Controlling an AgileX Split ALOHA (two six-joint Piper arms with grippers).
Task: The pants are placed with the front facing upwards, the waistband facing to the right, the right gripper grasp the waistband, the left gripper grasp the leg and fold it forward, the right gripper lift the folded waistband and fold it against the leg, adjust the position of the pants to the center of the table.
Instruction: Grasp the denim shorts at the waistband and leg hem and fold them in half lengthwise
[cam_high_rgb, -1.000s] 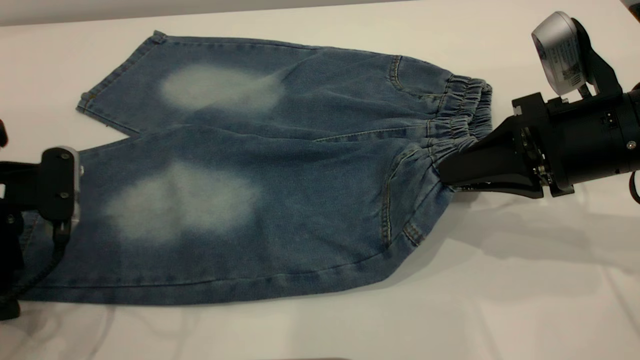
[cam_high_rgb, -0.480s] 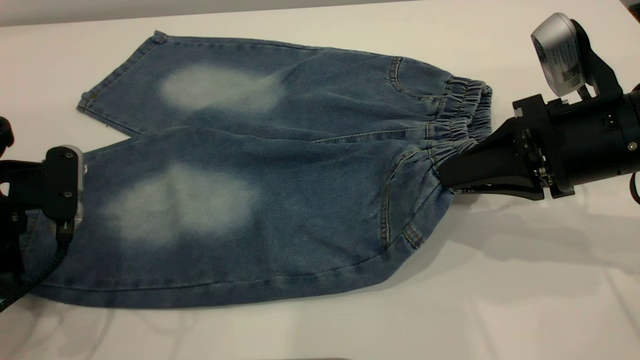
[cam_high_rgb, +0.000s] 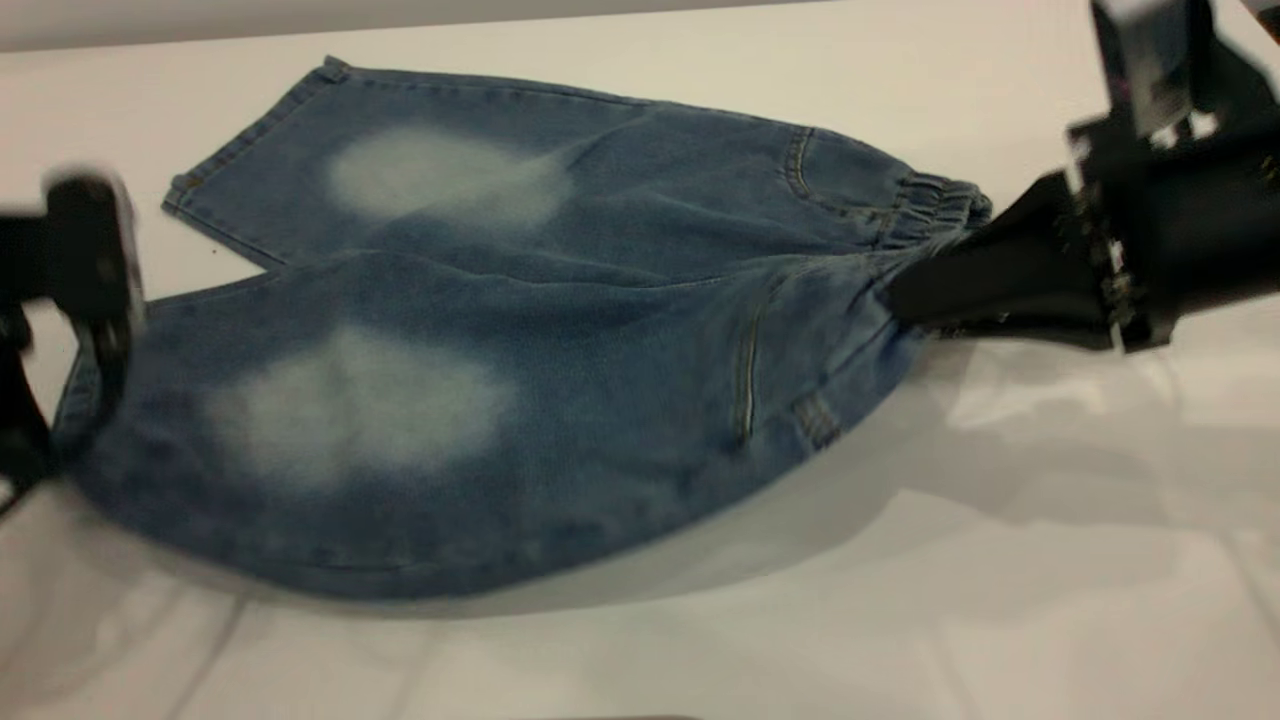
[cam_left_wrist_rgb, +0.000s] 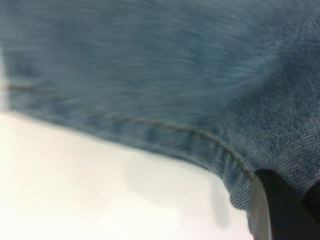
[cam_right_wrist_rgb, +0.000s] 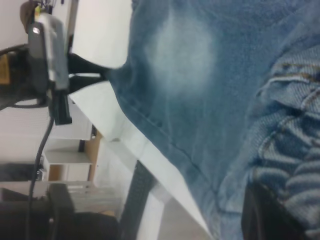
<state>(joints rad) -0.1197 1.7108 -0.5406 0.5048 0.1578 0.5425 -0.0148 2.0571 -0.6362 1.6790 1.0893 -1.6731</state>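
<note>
The blue denim pants (cam_high_rgb: 600, 330) lie front up on the white table (cam_high_rgb: 1000, 600), with the ruffled waistband (cam_high_rgb: 930, 205) at the right. My right gripper (cam_high_rgb: 897, 300) is shut on the near part of the waistband; its dark finger (cam_right_wrist_rgb: 265, 215) presses into the gathered denim (cam_right_wrist_rgb: 295, 150). At the left, my left gripper (cam_high_rgb: 92, 365) is shut on the hem of the near leg (cam_high_rgb: 350, 420), and the stitched hem (cam_left_wrist_rgb: 200, 137) runs into its finger (cam_left_wrist_rgb: 280, 210). The near leg hangs raised with a shadow under it. The far leg (cam_high_rgb: 420, 170) rests flat.
Bare white tabletop surrounds the pants on the near side and the right. In the right wrist view the table's edge (cam_right_wrist_rgb: 150, 155) shows beyond the left arm (cam_right_wrist_rgb: 47, 55), with a dark table leg (cam_right_wrist_rgb: 137, 195) and pale furniture below.
Both grippers have risen, lifting the near leg and the near part of the waistband off the table. The near edge now sags in a curve, and the pants have shifted slightly right.
</note>
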